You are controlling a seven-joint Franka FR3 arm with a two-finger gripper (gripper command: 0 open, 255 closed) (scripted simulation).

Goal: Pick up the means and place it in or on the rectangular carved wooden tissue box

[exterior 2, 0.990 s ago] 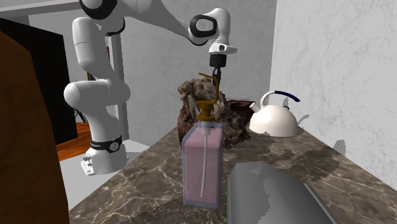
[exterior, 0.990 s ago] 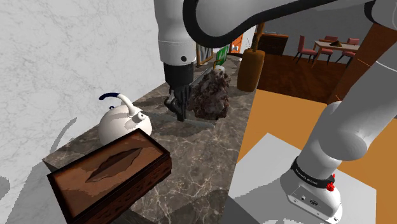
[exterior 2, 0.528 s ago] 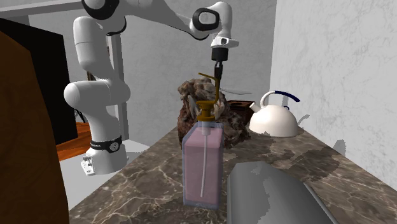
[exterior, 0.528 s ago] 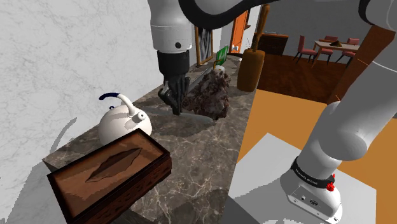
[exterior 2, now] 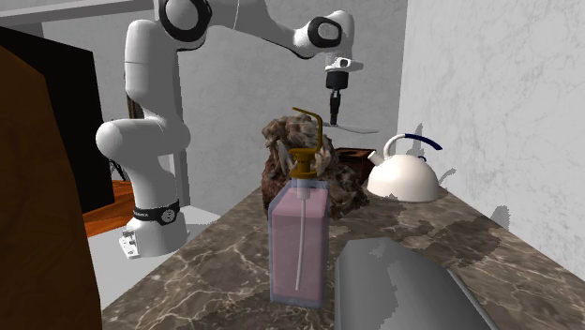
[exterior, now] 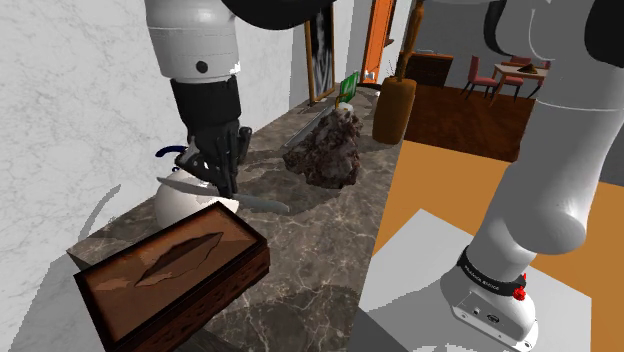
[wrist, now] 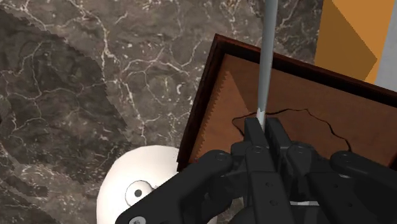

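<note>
Where it meets the pale wall on the shoulder view's left, the dark marble bench (exterior: pixel 320 230) is closed off; its other long side is a straight edge above an orange floor. The white arm (exterior: pixel 560 130) carries a dark band of lettering at its base, too small to read. A brown carved tissue box (exterior: pixel 170 265) sits at the bench's near end, well back from that edge. Bare marble lies between it and a rough brown rock-like lump (exterior: pixel 328 150). A white kettle (exterior 2: pixel 403 178) stands just beside the box, against the wall. A pink soap dispenser (exterior 2: pixel 300 239) stands well apart. The black claw (exterior: pixel 228 190) hangs over the kettle and the box's rim, fingers clamped on a slim grey blade (exterior: pixel 262 203). The blade is off the bench, reaching across the box's top.
</note>
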